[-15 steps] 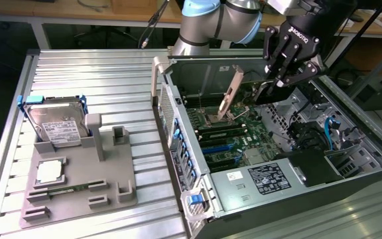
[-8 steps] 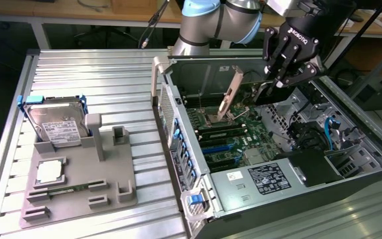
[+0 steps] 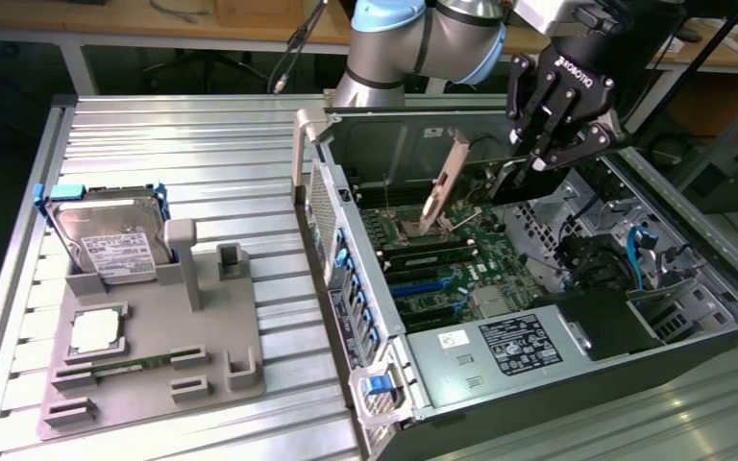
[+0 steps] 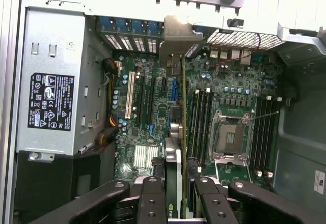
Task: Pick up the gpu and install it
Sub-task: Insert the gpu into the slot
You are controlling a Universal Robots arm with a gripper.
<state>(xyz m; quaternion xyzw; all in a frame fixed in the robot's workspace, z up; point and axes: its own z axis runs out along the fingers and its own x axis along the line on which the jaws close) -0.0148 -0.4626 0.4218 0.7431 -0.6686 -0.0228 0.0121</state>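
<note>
The white word ROBOTIQ is running along the body of the black metal gripper, while the fine print on the black rectangular sticker of the grey metal power supply box and on the white paper label of the silver boxy hard drive is showing too small to read.

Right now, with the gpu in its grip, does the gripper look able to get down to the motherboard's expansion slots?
Probably yes. The gripper, shut on the gpu, hangs over the open case above the expansion slots. Nothing lies across them; the cables and power supply sit off to one side.
</note>
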